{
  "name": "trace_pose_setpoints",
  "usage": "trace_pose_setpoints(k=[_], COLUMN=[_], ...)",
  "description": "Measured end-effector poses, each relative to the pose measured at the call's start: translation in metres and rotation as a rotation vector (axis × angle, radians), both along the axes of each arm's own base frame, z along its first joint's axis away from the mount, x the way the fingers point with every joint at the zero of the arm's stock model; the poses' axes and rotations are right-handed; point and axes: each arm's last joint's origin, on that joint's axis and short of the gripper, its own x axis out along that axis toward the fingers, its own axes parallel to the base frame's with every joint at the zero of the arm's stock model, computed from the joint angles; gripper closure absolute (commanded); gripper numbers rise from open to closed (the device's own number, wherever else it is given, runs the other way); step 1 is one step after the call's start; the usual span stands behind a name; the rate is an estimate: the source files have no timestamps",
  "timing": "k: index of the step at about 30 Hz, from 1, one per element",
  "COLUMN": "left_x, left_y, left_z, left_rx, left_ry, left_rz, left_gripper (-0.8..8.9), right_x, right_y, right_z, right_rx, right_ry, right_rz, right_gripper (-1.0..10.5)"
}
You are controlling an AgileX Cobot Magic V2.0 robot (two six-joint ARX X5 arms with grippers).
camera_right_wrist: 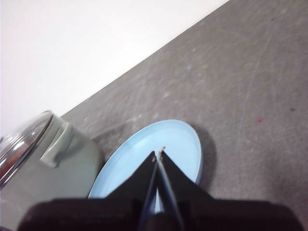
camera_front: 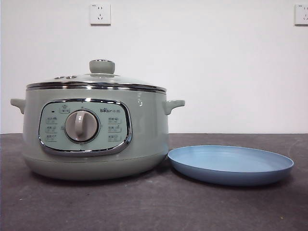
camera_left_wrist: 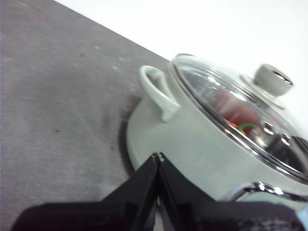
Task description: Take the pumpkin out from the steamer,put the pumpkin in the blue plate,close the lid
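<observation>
Pumpkin sits inside the steamer under its lid; both tools, left and right, are closed and empty.

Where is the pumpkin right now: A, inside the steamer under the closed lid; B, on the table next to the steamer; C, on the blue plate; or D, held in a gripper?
A: in the left wrist view the pumpkin shows orange through the glass lid seated on the steamer, and the blue plate lies bare.

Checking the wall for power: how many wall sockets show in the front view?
2: one wall socket above the steamer, another cut off at the top right corner. More may lie outside the frame.
</observation>
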Motion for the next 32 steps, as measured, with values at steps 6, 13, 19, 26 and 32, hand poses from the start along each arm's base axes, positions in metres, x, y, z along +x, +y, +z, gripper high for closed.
trace_pose_setpoints(k=[6,13,19,26,32], left_x=[-0.004,-0.002,0.006,0.019,0.036], left_y=[0.0,0.0,0.0,-0.001,-0.003], left_z=[0.023,0.059,0.099,0.147,0.177], left_rx=[0.001,0.009,0.066,0.194,0.26], left_ry=[-0.025,0.0,-0.02,-0.025,0.033], left_rz=[-0.002,-0.004,-0.025,-0.117,-0.238], left_gripper=[8.22,8.22,8.22,8.22,8.17], right_x=[-0.006,-0.007,0.001,0.019,0.039], right_y=[-0.001,-0.001,0.0,0.003,0.008], right_z=[0.03,0.078,0.122,0.17,0.202], right_rx=[0.003,-0.024,-0.102,-0.271,-0.42], right_ry=[-0.01,-0.024,-0.047,0.007,0.073], right_rz=[-0.001,0.003,0.024,0.078,0.209], right_gripper=[9.6,9.6,9.6,9.5,9.4])
